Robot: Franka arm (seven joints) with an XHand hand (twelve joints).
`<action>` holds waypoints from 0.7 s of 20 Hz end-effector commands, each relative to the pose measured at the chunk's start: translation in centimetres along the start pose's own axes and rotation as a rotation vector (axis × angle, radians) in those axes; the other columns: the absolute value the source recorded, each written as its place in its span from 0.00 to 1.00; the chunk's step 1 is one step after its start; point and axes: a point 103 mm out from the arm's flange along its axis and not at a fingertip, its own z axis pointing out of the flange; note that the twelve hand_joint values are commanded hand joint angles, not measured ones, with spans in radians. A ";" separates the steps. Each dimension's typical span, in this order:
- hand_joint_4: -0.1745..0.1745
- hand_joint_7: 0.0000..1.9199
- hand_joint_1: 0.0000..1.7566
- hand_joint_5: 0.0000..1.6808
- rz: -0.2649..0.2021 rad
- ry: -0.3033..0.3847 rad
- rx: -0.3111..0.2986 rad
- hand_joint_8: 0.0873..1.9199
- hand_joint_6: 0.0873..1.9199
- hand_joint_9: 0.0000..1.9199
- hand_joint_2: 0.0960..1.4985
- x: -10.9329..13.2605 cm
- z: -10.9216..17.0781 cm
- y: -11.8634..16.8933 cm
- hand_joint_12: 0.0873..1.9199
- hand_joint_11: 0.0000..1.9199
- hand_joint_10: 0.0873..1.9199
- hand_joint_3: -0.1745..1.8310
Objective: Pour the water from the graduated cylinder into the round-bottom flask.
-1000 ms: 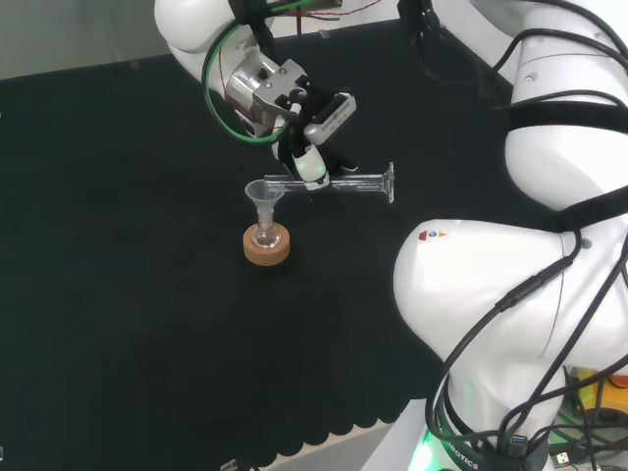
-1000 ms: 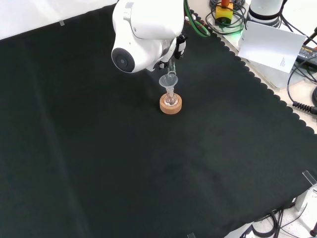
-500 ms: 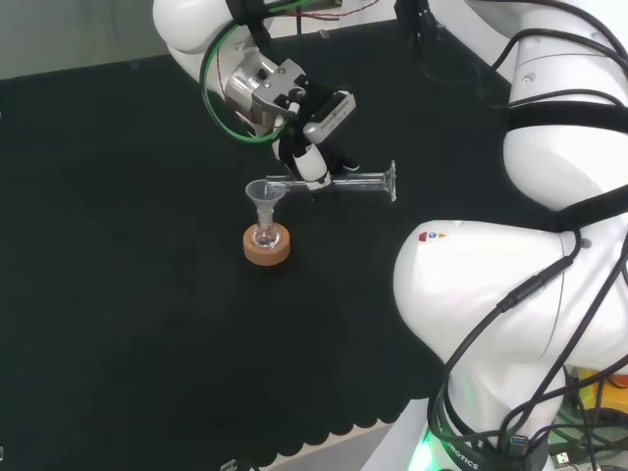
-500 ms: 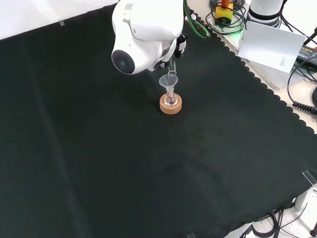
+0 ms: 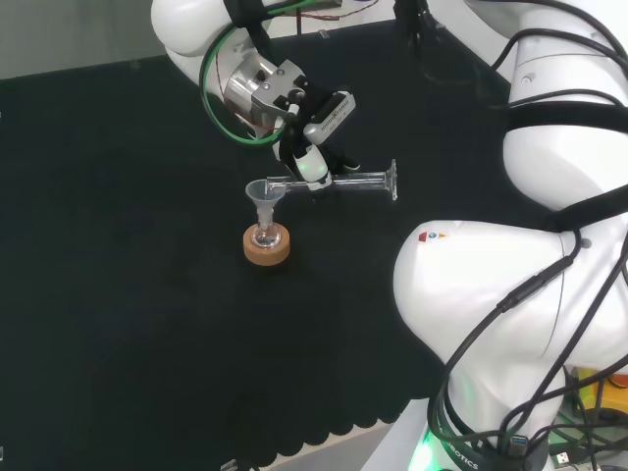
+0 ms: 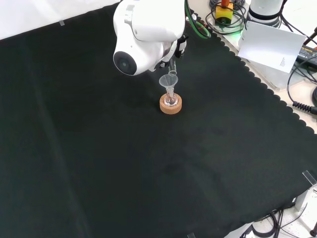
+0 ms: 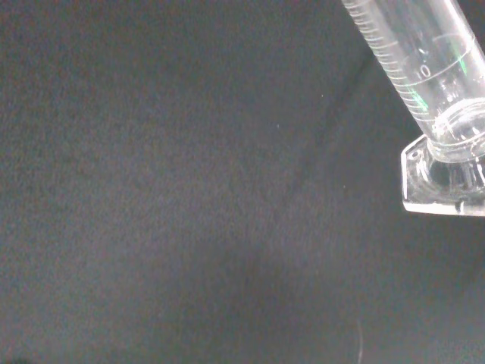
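In the head view my hand (image 5: 306, 137) is shut on a clear graduated cylinder (image 5: 355, 182), held about level with its mouth at the left over a clear funnel (image 5: 262, 196). The funnel sits in the neck of a small round-bottom flask (image 5: 264, 236) on a cork ring (image 5: 267, 247). The cylinder's foot points right. In the front view the funnel (image 6: 168, 82) and flask (image 6: 170, 100) on the cork ring (image 6: 171, 105) stand just below the arm's white link (image 6: 143, 29). The wrist view has the cylinder's scale and foot (image 7: 443, 163) close up over the black cloth.
Black cloth (image 6: 124, 168) covers the bench all round the flask. Cables and a white box (image 6: 270, 47) lie past the cloth's scalloped edge at the front view's upper right. The arm's big white links (image 5: 510, 294) stand at the head view's right.
The hand and the cylinder have hardly moved in the head view; the cylinder stays about level over the funnel. Flask and cork ring have not moved.
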 end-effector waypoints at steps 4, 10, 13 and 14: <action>0.00 0.63 0.65 0.54 -0.008 0.014 -0.047 0.15 0.56 0.71 0.76 -0.1 0.2 -0.2 0.40 0.61 0.00 0.09; 0.00 0.63 0.65 0.54 -0.009 0.028 -0.127 0.15 0.56 0.71 0.76 -0.4 0.4 -0.3 0.40 0.61 0.00 0.09; 0.00 0.63 0.65 0.54 -0.019 0.039 -0.154 0.15 0.56 0.71 0.76 -0.7 0.6 -0.2 0.40 0.61 0.00 0.09; 0.00 0.63 0.65 0.54 -0.024 0.044 -0.168 0.15 0.56 0.72 0.76 -0.8 0.7 -0.2 0.40 0.61 0.00 0.09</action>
